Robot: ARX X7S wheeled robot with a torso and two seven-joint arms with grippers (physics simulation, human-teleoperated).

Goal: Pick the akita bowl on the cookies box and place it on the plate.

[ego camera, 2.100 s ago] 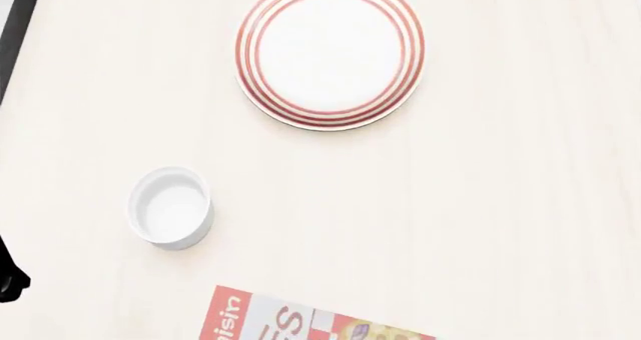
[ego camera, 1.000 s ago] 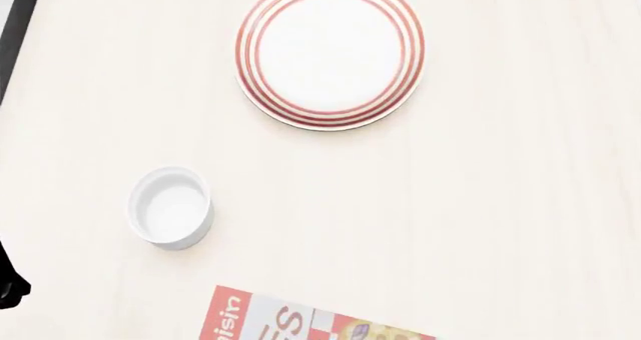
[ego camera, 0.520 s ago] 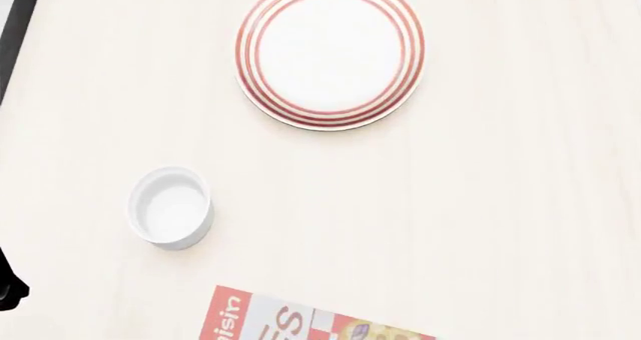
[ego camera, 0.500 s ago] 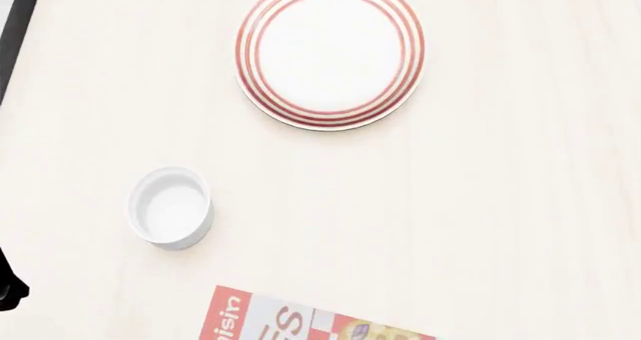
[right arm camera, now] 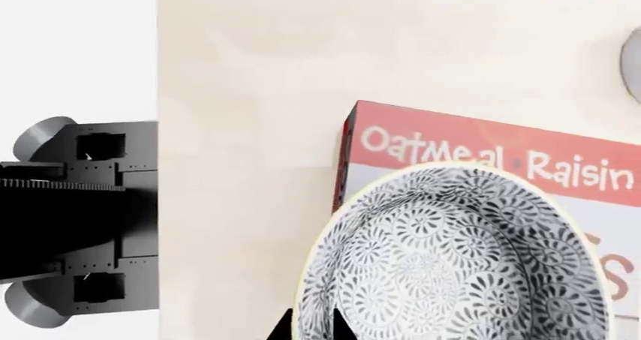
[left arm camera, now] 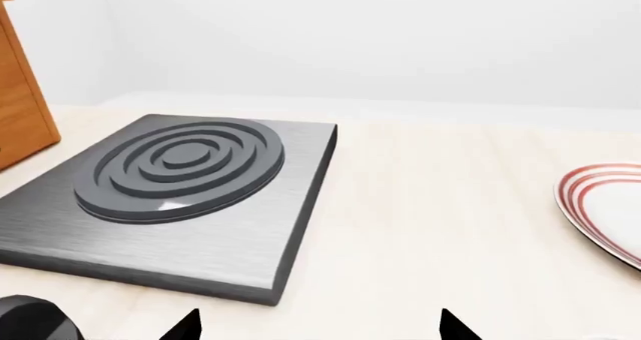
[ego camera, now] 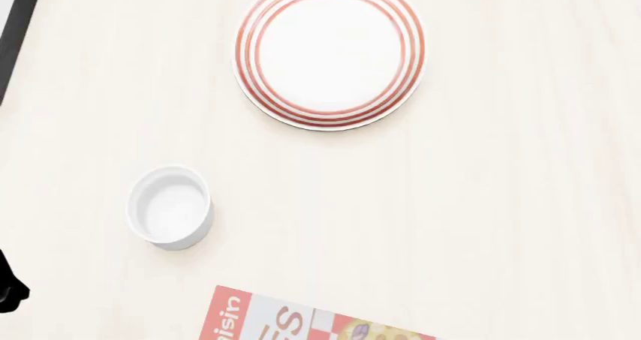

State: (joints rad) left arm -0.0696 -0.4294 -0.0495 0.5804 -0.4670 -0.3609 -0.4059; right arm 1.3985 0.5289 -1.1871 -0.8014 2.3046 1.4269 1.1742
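Note:
The akita bowl [right arm camera: 451, 265], round with a grey-and-white floral speckle, fills the right wrist view above the red-and-white cookies box [right arm camera: 481, 156]; whether it rests on the box or hangs over it I cannot tell. My right gripper [right arm camera: 311, 326] is shut on the bowl's rim, one finger inside and one outside. The head view shows only a corner of the cookies box [ego camera: 300, 321], not the bowl. The plate [ego camera: 329, 53], white with red rings, lies at the far middle of the table. My left gripper [left arm camera: 318, 329] is open and holds nothing, with the plate's edge [left arm camera: 601, 205] off to one side.
A small plain white cup [ego camera: 170, 207] stands between the plate and the box, toward the left. A grey stove slab with ringed burner [left arm camera: 180, 175] and a wooden block [left arm camera: 20, 107] lie ahead of the left gripper. The robot's dark base [right arm camera: 80, 220] sits beyond the table edge.
The plate, the cup and the box have not moved. The dark piece of the left arm at the head view's left edge has shifted only slightly.

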